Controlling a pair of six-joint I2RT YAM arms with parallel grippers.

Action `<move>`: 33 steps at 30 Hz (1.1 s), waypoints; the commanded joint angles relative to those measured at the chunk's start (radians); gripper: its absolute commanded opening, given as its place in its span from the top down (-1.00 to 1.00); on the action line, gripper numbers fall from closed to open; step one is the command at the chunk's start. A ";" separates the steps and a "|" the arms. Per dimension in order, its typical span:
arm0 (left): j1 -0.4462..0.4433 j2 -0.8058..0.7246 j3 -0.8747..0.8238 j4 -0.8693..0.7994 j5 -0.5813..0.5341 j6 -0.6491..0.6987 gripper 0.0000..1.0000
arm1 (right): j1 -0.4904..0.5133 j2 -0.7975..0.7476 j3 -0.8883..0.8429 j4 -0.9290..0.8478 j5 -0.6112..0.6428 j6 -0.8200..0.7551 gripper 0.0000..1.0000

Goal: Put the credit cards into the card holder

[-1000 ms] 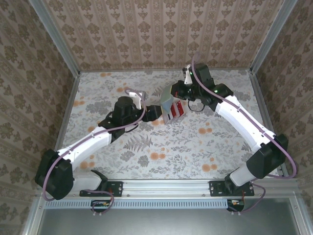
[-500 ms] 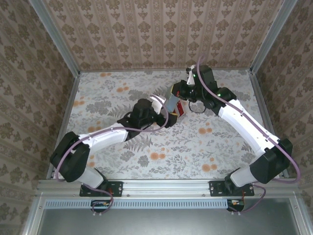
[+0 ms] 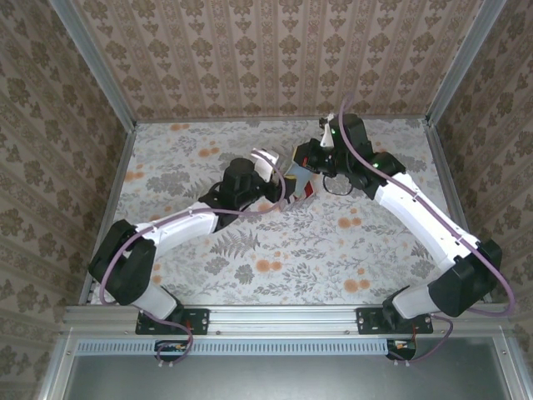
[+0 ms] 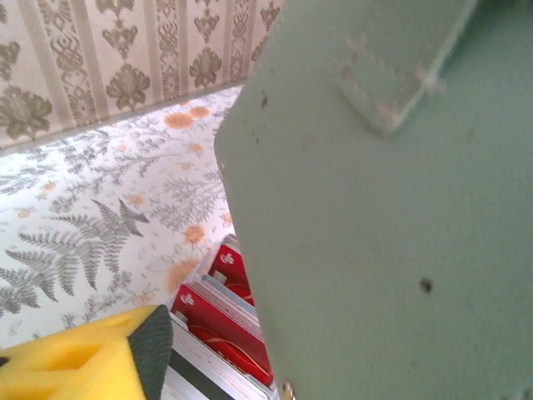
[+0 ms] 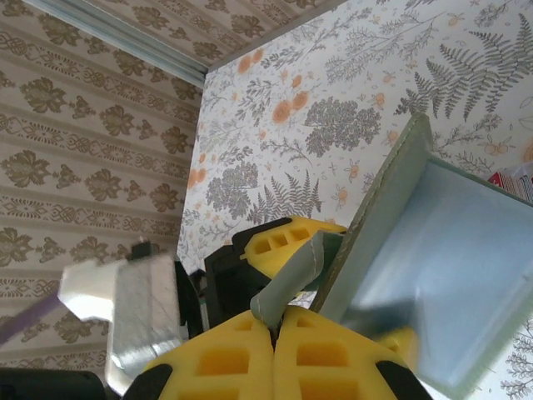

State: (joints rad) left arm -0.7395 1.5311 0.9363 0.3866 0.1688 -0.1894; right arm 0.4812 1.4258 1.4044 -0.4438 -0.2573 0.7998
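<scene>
Our right gripper (image 5: 273, 329) has its yellow fingers pressed together on a thin grey-green flap of the card holder (image 5: 441, 267). It holds the holder up over the far middle of the table (image 3: 250, 250), tilted, with its broad inner panel open toward the right wrist camera.

From above, the holder (image 3: 296, 171) sits between the two claws, with the left gripper (image 3: 281, 179) on its left side and the right arm's wrist just beyond it to the right.

In the left wrist view the holder's (image 4: 375, 233) plain outer face is very close, with a small stitched tab near the top. One yellow finger (image 4: 83, 367) of the left claw shows at the lower left, apart from that face.

In the right wrist view another yellow finger of the left claw lies right beside the pinched flap. The left jaws are still well open and closing; we cannot tell whether they grip the holder or merely touch it.

The credit cards (image 4: 221, 308), red with pale edges, are stacked just under the holder's lower edge. From above, the cards (image 3: 306, 190) show on its near right side. We cannot tell whether they rest on the table or sit in the holder.
</scene>
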 commanded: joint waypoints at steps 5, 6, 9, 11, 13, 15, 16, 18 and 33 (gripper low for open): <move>0.042 -0.001 -0.005 0.083 0.102 -0.012 0.37 | -0.004 -0.058 -0.041 0.031 -0.040 0.022 0.94; 0.047 -0.003 -0.003 0.080 0.127 -0.007 0.50 | -0.007 -0.056 -0.043 0.028 -0.042 0.019 0.94; 0.058 -0.011 0.020 0.029 0.200 0.022 0.77 | -0.027 -0.056 -0.059 0.024 -0.045 0.015 0.92; 0.064 -0.026 0.033 -0.024 0.241 0.048 0.86 | -0.049 -0.057 -0.070 0.021 -0.055 0.008 0.88; 0.081 -0.045 0.046 -0.090 0.296 0.069 0.95 | -0.078 -0.048 -0.059 -0.007 -0.075 -0.025 0.65; 0.110 -0.061 0.062 -0.164 0.363 0.078 0.99 | -0.105 -0.042 -0.025 -0.067 -0.091 -0.096 0.24; 0.130 -0.067 0.077 -0.216 0.409 0.084 0.99 | -0.116 -0.017 -0.003 -0.101 -0.093 -0.153 0.11; 0.170 -0.074 0.105 -0.306 0.500 0.095 0.99 | -0.129 -0.003 0.040 -0.184 -0.078 -0.281 -0.05; 0.259 0.072 0.423 -1.084 0.854 0.398 0.90 | -0.077 -0.001 -0.016 -0.267 -0.281 -0.907 -0.42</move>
State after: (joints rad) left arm -0.4824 1.5646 1.3170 -0.4725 0.9405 0.0864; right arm 0.3973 1.4288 1.3994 -0.7082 -0.4458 0.0116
